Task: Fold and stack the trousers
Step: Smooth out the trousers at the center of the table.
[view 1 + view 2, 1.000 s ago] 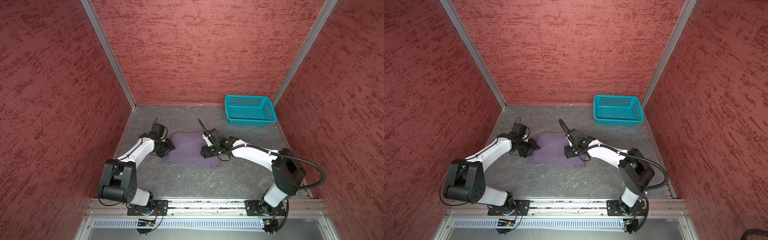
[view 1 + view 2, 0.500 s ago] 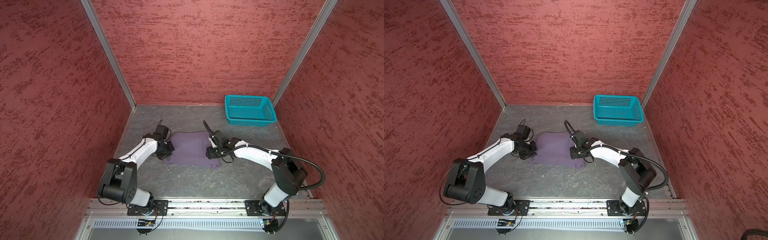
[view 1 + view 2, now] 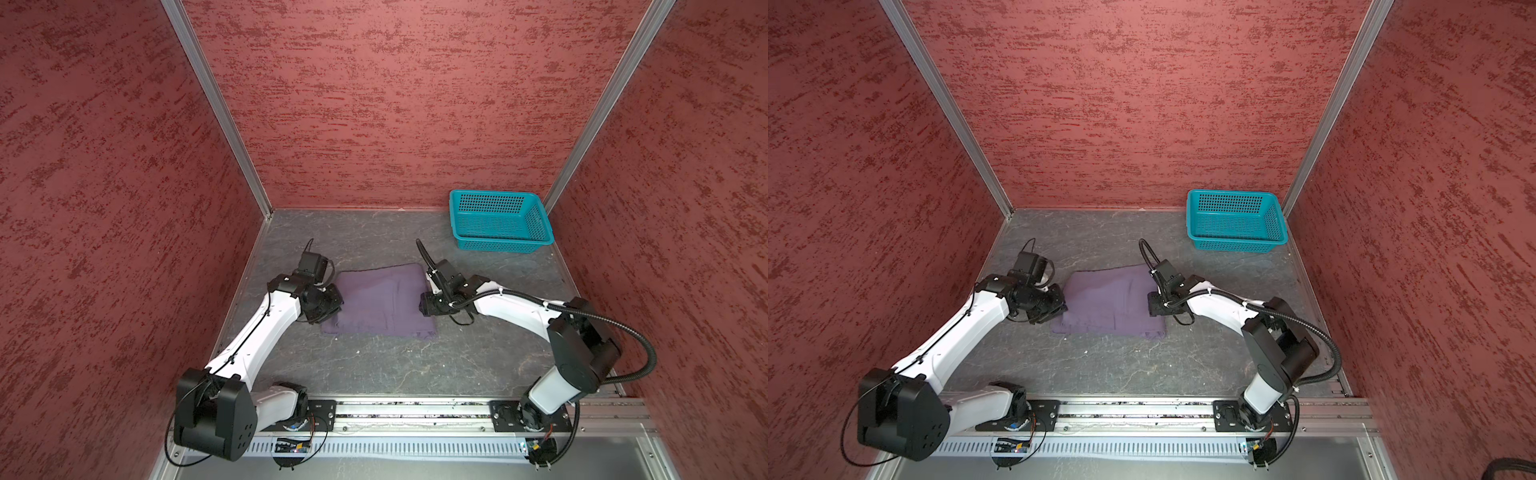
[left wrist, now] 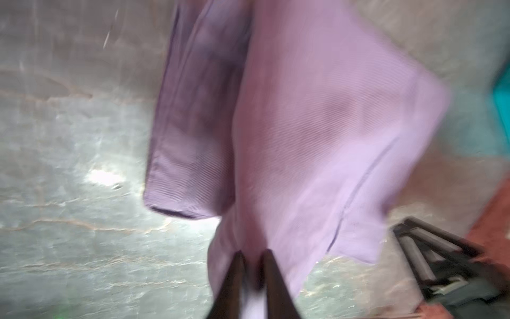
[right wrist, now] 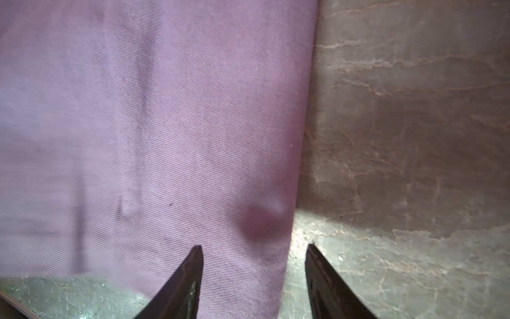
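The dusty-purple trousers lie folded into a rectangle in the middle of the grey table. My left gripper is raised at their left edge. In the left wrist view its fingers stand only a narrow gap apart, with a bunched bit of the trousers drawn up between the tips; that view is blurred. My right gripper is at the right edge, open: one fingertip is over the trousers, the other over bare table.
A teal perforated basket stands at the back right, near the corner. Red textured walls close in the table on three sides. The arms' base rail runs along the front edge.
The left jaws have narrowed from wide apart onto the cloth's left edge. The right gripper has drawn back a little toward the right edge. The folded cloth's left part is drawn up off the table.
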Controlling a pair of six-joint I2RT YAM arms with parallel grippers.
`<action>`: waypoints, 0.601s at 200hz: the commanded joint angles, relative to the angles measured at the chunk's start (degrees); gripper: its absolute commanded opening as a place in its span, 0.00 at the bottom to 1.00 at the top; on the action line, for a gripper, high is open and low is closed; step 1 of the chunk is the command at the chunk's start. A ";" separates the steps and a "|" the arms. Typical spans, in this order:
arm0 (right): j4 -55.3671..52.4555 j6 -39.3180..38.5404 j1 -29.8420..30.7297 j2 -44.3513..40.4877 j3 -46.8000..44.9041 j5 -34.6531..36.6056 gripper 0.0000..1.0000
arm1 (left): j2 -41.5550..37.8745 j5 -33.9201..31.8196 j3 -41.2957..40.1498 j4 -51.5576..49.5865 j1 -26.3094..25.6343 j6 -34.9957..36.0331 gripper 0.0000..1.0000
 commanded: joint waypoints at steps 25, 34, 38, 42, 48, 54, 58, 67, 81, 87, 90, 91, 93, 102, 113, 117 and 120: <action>1.14 -0.33 -1.10 -2.06 -0.99 1.44 0.60 | -0.09 3.14 -8.88 1.59 19.47 2.31 0.49; 0.94 -0.37 -1.06 -2.45 -0.87 1.50 0.60 | -1.47 2.47 -6.54 0.83 18.99 1.93 0.52; 0.90 -0.27 -1.06 -2.69 -0.91 1.56 0.60 | -2.03 1.86 -5.35 0.44 18.14 1.60 0.52; 0.98 -0.28 -1.06 -2.84 -0.89 1.49 0.60 | -2.53 1.23 -4.08 -0.02 17.09 1.32 0.53; 1.09 -0.15 -1.05 -3.17 -0.87 1.36 0.60 | -2.98 -0.26 -2.11 -0.65 15.07 0.72 0.53; 1.44 -0.11 -1.06 -3.45 -0.82 1.10 0.60 | -3.11 -1.70 -0.09 -1.25 12.76 0.09 0.54; 1.66 -0.11 -1.06 -3.52 -0.73 0.76 0.60 | -2.99 -2.53 1.18 -1.55 11.27 -0.25 0.54; 2.42 -0.11 -1.06 -3.49 -0.52 -0.26 0.60 | -2.32 -3.98 3.53 -1.62 7.83 -0.91 0.54; 3.75 -0.06 -1.06 -3.09 0.04 -2.34 0.60 | -0.03 -5.70 6.00 -1.07 3.05 -1.79 0.57; 4.27 -0.02 -1.06 -2.75 0.29 -3.08 0.60 | 1.46 -6.09 6.64 -0.59 1.72 -1.74 0.60; 4.48 0.03 -1.06 -2.69 0.39 -3.46 0.60 | 2.25 -6.14 6.80 -0.40 1.18 -1.71 0.62; 4.55 0.09 -1.06 -2.64 0.40 -3.58 0.60 | 2.51 -6.19 6.87 -0.38 1.05 -1.68 0.63; 4.68 0.07 -1.06 -2.49 0.45 -3.74 0.60 | 3.10 -6.27 6.92 -0.26 0.80 -1.66 0.63; 5.06 0.16 -1.06 -2.09 0.62 -4.13 0.60 | 5.51 -6.23 6.73 0.48 0.03 -1.67 0.67; 5.11 0.07 -1.06 -1.72 0.72 -3.99 0.60 | 7.93 -6.36 5.87 1.78 -0.31 -1.38 0.72; 5.16 0.07 -1.06 -1.76 0.61 -3.93 0.60 | 8.64 -6.68 5.51 2.18 -0.39 -1.32 0.72; 5.16 0.01 -1.06 -1.72 0.54 -3.84 0.60 | 9.17 -7.01 5.20 2.45 -0.40 -1.34 0.73</action>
